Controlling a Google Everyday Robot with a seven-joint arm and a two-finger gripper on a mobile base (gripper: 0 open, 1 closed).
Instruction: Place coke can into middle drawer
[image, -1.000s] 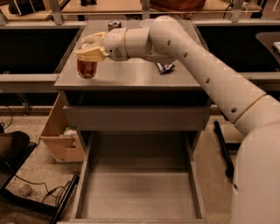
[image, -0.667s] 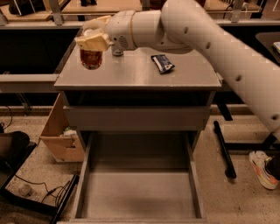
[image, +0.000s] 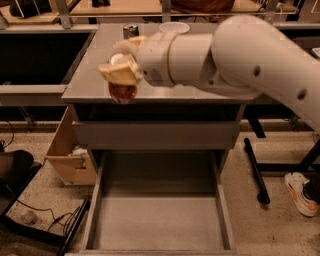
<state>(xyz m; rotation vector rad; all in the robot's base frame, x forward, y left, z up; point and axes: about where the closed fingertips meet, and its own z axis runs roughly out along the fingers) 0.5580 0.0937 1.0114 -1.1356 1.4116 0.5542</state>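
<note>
My gripper (image: 121, 71) is shut on the coke can (image: 122, 92), a short red-orange can whose lower part shows below the tan fingers (image: 119, 74). I hold it in the air at the front left edge of the cabinet top (image: 95, 75). The middle drawer (image: 159, 220) is pulled wide open below, with a flat grey floor and low side walls, and nothing lies in it. The can is above and left of the drawer's middle. My white arm (image: 240, 55) crosses the cabinet top from the right.
A silver can (image: 130, 31) and a white bowl (image: 174, 27) stand at the back of the cabinet top. A closed grey drawer front (image: 157, 135) sits above the open drawer. A cardboard box (image: 70, 155) is on the floor at left, cables and a black stand beside it.
My gripper has carried the coke can forward from the left of the cabinet top to its front edge. The arm now hides the small dark object.
</note>
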